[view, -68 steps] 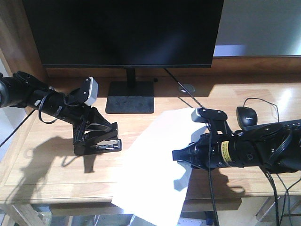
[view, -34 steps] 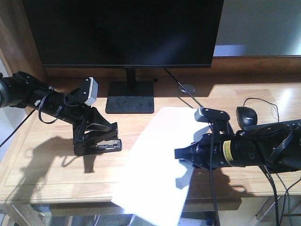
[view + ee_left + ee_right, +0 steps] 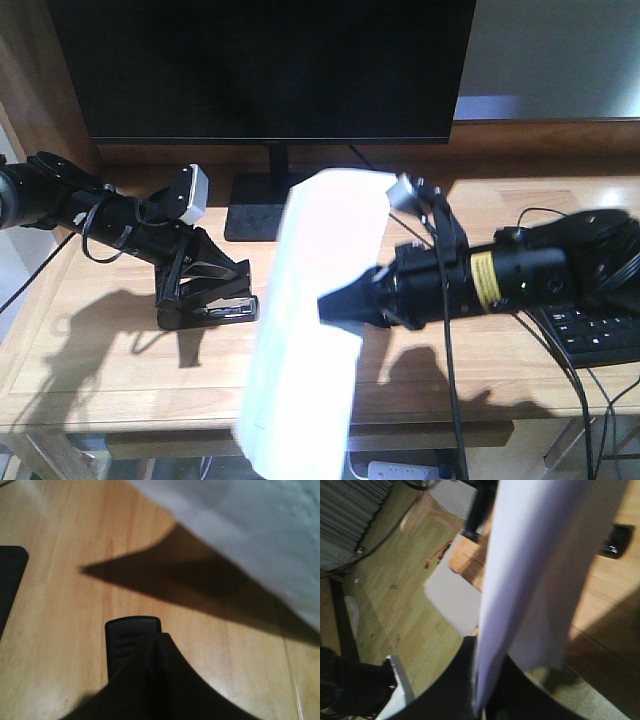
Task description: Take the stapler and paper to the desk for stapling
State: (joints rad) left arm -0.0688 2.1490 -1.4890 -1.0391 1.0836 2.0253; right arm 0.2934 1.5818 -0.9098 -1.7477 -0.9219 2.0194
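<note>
From the front, the left claw (image 3: pixel 215 290) sits low on the desk (image 3: pixel 100 360), its fingers drawn together, with the stapler (image 3: pixel 222 312) directly beneath its tips. The right claw (image 3: pixel 335 305) is clamped on the paper (image 3: pixel 300 380), which stands tilted in the air. The sheet rises above the claw toward the monitor (image 3: pixel 270 70) and hangs below it past the desk's near edge. A keyboard (image 3: pixel 600 340) lies behind this claw, under its arm.

In the left wrist view, the left claw (image 3: pixel 152 640) shows its fingers meeting along a thin seam. The stapler's ribbed end (image 3: pixel 127 630) pokes out just ahead of the tips. I cannot tell whether they pinch it. The paper (image 3: pixel 260 530) hangs ahead, well apart, and its shadow falls on the wood.

In the right wrist view, the right claw (image 3: pixel 480 705) pinches the paper's edge (image 3: pixel 535 565). The sheet is blurred and stretches away ahead of the tips.
</note>
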